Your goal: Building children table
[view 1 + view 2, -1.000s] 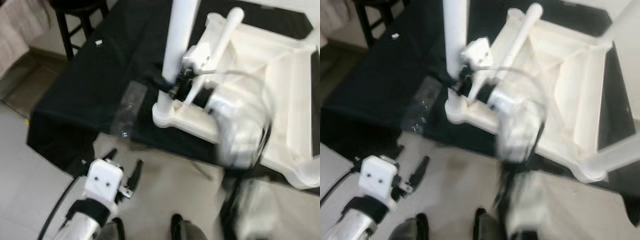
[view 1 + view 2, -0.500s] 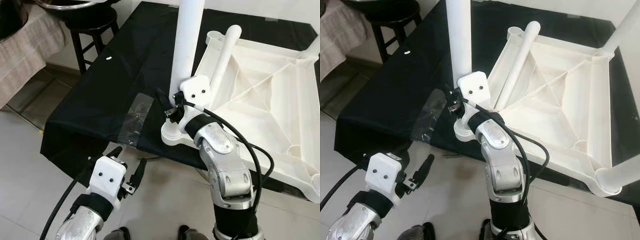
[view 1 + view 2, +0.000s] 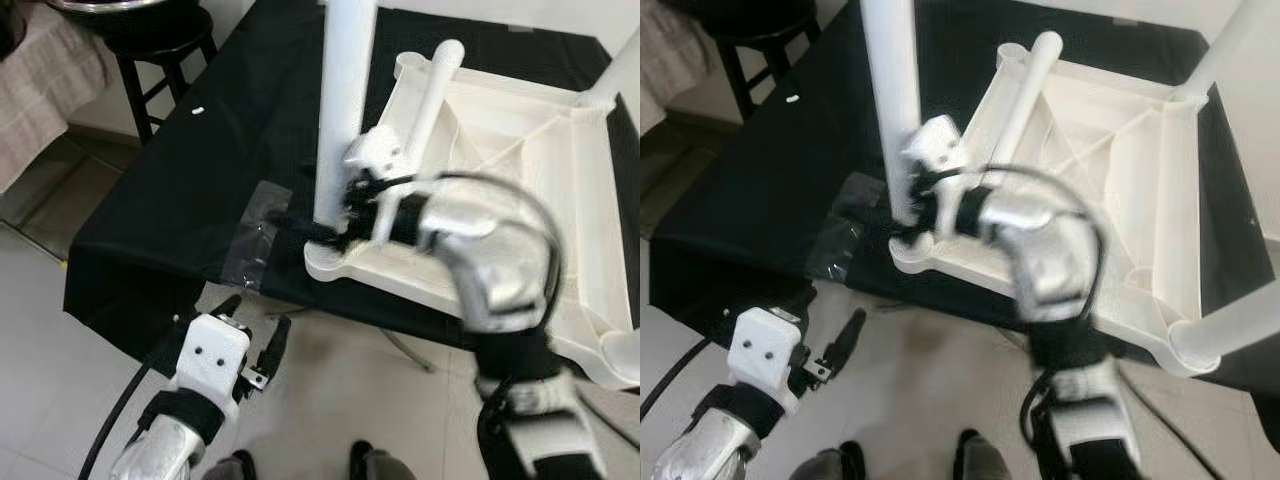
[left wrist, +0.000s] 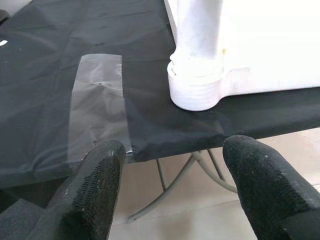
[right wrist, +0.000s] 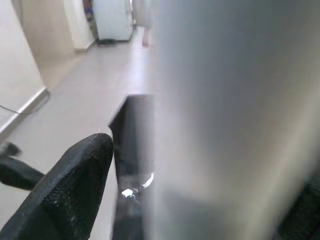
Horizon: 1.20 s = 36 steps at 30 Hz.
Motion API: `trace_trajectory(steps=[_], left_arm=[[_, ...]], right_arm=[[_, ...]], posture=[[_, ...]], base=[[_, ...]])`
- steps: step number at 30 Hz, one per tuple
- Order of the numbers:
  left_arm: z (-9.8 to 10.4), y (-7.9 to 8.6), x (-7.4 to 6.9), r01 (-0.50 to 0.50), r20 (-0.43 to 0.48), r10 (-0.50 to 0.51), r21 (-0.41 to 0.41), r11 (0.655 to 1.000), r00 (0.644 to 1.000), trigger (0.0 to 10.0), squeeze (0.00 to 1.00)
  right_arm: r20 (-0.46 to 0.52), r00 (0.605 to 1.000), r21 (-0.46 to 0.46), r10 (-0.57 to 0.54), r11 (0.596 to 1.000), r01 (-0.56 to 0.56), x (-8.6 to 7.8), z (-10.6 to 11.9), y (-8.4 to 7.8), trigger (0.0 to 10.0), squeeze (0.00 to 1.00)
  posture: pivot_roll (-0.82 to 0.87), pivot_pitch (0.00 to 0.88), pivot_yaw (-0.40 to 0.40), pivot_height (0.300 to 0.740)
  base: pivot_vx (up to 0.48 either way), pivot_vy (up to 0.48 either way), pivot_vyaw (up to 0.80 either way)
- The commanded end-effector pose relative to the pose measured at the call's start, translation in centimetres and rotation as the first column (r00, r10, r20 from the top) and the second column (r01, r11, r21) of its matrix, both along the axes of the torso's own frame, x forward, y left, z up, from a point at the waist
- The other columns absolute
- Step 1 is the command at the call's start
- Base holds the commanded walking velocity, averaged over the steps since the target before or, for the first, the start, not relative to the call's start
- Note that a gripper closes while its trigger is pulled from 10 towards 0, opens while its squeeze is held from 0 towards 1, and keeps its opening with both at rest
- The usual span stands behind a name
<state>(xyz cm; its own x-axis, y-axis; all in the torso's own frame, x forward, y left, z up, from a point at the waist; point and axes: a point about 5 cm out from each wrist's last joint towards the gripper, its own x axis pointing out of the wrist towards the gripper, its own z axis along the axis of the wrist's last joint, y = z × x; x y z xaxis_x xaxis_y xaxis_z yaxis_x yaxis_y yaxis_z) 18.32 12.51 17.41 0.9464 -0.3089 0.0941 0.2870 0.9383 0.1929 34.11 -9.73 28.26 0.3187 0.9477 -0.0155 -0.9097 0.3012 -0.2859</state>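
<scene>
The leg stands in the near corner socket of the upturned tabletop. It is between the open fingers of the right gripper; it should be held plumb while seated. The left gripper hangs open, empty.

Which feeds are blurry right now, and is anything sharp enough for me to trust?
Left eye view: right arm motion-smeared around the right gripper at the upright table leg. Right eye view: same smear. Right wrist view: the leg is an out-of-focus grey mass. Left wrist view: sharp; leg socket and clear tape on the black cloth read clearly.
</scene>
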Motion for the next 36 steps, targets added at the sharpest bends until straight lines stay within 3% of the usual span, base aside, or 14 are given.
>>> trace_trajectory(steps=[1,13,14,15,16,17,27,31,33,35,36], left_arm=[[-0.1,0.0,-0.5,0.0,-0.015,0.0,0.008,1.0,1.0,10.0,0.0],[0.0,0.0,-1.1,-0.004,-0.023,0.004,0.009,1.0,1.0,10.0,0.0],[0.0,0.0,-1.2,-0.003,-0.025,0.003,0.009,1.0,1.0,10.0,0.0],[0.0,0.0,-1.2,-0.003,-0.025,0.003,0.009,1.0,1.0,10.0,0.0],[0.0,-0.1,-1.3,-0.002,-0.027,0.002,0.009,1.0,1.0,10.0,0.0],[0.0,-0.1,-1.3,-0.002,-0.028,0.002,0.008,1.0,1.0,10.0,0.0],[0.0,-0.1,-1.2,-0.003,-0.029,0.003,0.006,1.0,1.0,10.0,0.0],[0.0,-0.1,-0.9,-0.004,-0.028,0.004,0.004,1.0,1.0,10.0,0.0],[-0.1,-0.1,-0.9,-0.004,-0.027,0.004,0.002,1.0,1.0,10.0,0.0],[-0.1,-0.1,-0.9,-0.004,-0.027,0.004,0.002,1.0,1.0,10.0,0.0],[-0.1,-0.1,-0.9,-0.004,-0.026,0.004,0.001,1.0,1.0,10.0,0.0]], right_arm=[[-0.011,0.997,0.019,0.076,0.997,-0.075,0.4,0.3,-0.2,10.0,0.0],[-0.005,0.972,-0.013,0.236,0.972,-0.236,2.2,2.5,-1.0,10.0,0.0],[-0.009,0.963,-0.018,0.269,0.963,-0.27,2.3,2.8,-1.0,8.7,0.0],[-0.009,0.963,-0.018,0.269,0.963,-0.27,2.3,2.8,-1.0,8.7,0.0],[-0.013,0.953,-0.03,0.304,0.952,-0.304,2.4,3.1,-1.0,4.0,0.0],[-0.021,0.942,-0.04,0.334,0.941,-0.335,2.4,3.4,-1.1,0.0,0.0],[-0.026,0.932,-0.071,0.362,0.929,-0.363,2.6,3.7,-1.4,0.0,0.0],[0.018,0.953,-0.078,0.303,0.95,-0.301,2.7,3.3,-1.9,0.0,0.0],[-0.003,0.981,0.009,0.193,0.981,-0.193,1.5,1.2,-1.3,0.0,0.0],[-0.003,0.981,0.009,0.193,0.981,-0.193,1.5,1.2,-1.3,0.0,0.0],[-0.056,0.991,0.062,0.125,0.991,-0.121,0.4,-0.5,-0.3,0.0,0.0]], posture=[[0.09,0.315,-0.047,0.74],[0.11,0.333,-0.046,0.74],[0.11,0.335,-0.045,0.74],[0.11,0.335,-0.045,0.74],[0.12,0.336,-0.045,0.74],[0.12,0.336,-0.045,0.74],[0.1,0.332,-0.046,0.74],[0.08,0.324,-0.054,0.74],[0.06,0.322,-0.066,0.74],[0.06,0.322,-0.066,0.74],[0.06,0.321,-0.077,0.74]], base=[[0.0,0.0,0.0],[0.0,0.0,0.0],[0.0,0.0,0.0],[0.0,0.0,0.0],[0.0,0.0,0.0],[0.0,0.0,0.0],[0.0,0.0,0.0],[0.0,0.0,0.0],[0.0,0.0,0.0],[0.0,0.0,0.0],[0.0,0.0,0.0]])
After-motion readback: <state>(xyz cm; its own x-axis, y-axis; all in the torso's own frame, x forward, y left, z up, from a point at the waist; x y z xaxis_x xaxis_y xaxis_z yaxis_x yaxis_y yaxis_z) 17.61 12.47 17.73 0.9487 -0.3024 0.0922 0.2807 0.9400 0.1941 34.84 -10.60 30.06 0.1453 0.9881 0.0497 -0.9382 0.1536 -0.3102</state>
